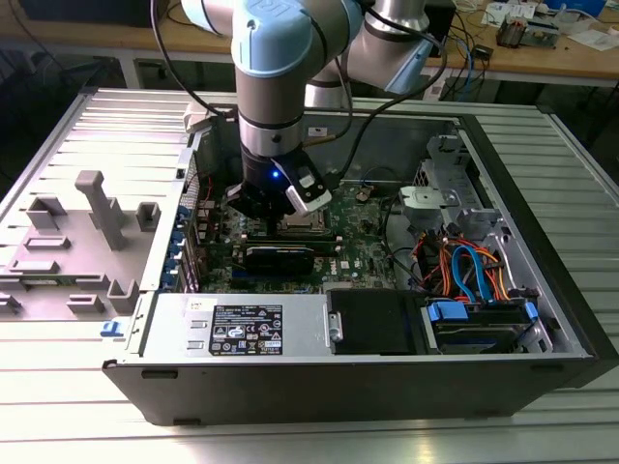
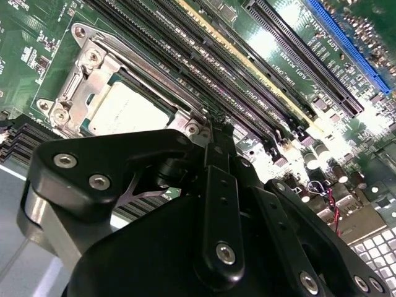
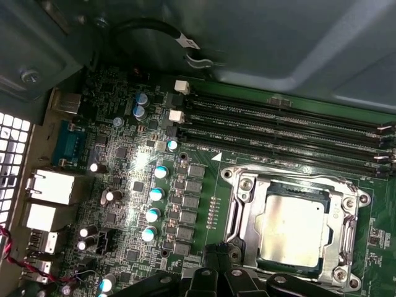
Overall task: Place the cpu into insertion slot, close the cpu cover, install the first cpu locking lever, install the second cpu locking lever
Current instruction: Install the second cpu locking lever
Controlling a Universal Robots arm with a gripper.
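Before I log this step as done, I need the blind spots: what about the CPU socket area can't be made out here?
- Exterior view: the insertion slot is partly hidden behind the gripper and arm.
- Second wrist view: the near edge of the cpu cover is blocked by the gripper body, so lever seating there can't be judged.
- First wrist view: one edge of the cpu and cover is cut off by the gripper and the picture edge.

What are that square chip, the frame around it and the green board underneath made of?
The cpu looks like metal on top: dull silver-grey with a soft matte sheen. The cpu cover seems to be thin stamped steel or similar, brighter and glossier, catching glints on its edges. The green board looks like lacquered circuit-board laminate, probably fibreglass, shiny where the light hits.
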